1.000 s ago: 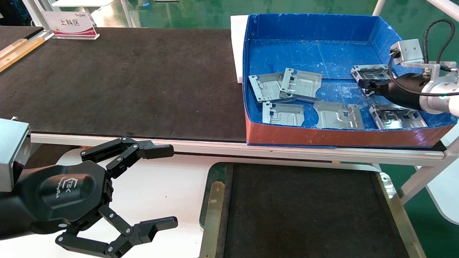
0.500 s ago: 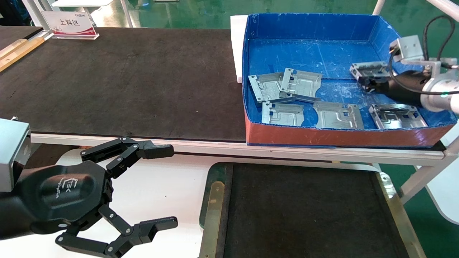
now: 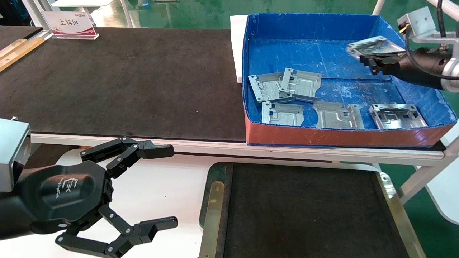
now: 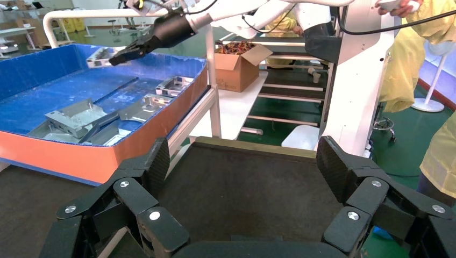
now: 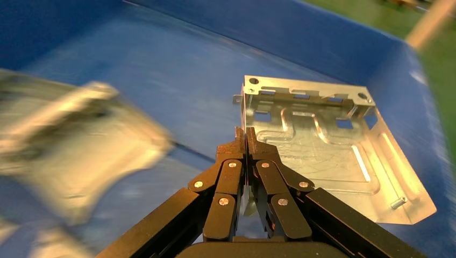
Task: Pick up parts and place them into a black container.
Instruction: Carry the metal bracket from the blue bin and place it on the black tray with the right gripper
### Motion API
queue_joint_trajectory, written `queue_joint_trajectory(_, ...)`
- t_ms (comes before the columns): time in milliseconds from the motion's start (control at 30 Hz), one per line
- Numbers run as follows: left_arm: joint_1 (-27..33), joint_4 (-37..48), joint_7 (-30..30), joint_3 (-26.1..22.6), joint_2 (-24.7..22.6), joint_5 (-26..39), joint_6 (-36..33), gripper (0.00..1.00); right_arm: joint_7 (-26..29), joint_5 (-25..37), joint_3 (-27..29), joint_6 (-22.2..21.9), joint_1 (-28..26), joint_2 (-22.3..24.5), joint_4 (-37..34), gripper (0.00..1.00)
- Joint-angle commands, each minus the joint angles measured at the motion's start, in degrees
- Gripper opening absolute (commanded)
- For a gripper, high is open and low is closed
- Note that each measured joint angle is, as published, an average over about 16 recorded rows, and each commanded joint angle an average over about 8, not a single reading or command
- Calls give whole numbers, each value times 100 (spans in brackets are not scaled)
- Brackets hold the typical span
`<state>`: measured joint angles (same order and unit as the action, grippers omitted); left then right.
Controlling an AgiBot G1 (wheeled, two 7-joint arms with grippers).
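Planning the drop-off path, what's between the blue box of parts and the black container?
In the head view, only the table's pale front rail separates the blue box from the black container; nothing else lies there.

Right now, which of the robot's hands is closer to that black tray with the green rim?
Left. The left hand hangs open just beside the black tray's green rim. The right hand is farther off, over the blue box, shut on a metal plate.
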<state>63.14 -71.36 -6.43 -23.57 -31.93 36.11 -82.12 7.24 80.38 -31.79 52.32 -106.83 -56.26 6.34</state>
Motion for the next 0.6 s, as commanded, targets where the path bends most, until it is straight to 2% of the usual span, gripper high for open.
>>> queue_joint_trajectory(33,0,0,0,0,0,0,0,100,-139,-84,46,410,-38,104,97,0)
queue_joint_trajectory(133,0,0,0,0,0,0,0,100,-376,-266,140,1215,-65,286,210,0)
queue_joint_trajectory(233,0,0,0,0,0,0,0,100,-557,-409,210,1832,-85,414,271,0)
queue_joint_trajectory(600,0,0,0,0,0,0,0,100,-760,-732,337,3303,-33,638,605,0)
